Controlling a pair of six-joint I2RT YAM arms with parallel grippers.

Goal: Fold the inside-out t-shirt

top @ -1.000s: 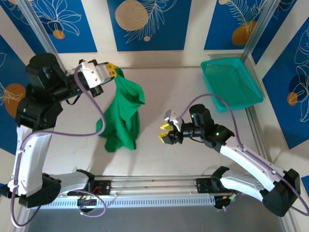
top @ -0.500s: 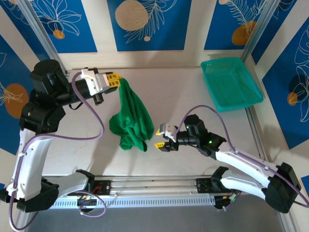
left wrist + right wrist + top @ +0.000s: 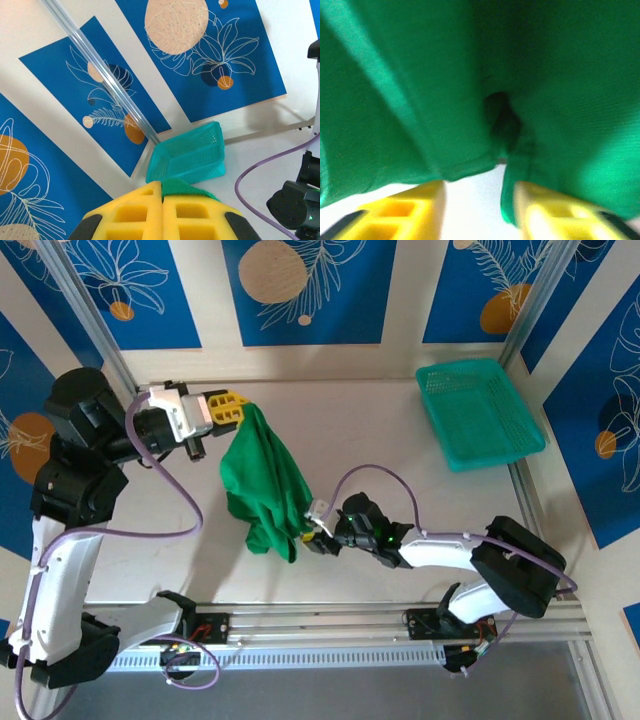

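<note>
Light and floppy, the t-shirt [image 3: 262,480] hangs from the left tool [image 3: 228,405], clamped on its top edge. The right tool [image 3: 312,536], spread wide, faces the lower hem, probably the best hold.

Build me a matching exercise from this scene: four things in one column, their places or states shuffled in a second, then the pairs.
1. left gripper
2. right gripper
3. t-shirt
4. mesh basket

A. far right corner of the table
B. open, at the t-shirt's lower edge
C. shut on the t-shirt's top end
D. bunched, held by one end

Pairs: 1-C, 2-B, 3-D, 4-A
</note>
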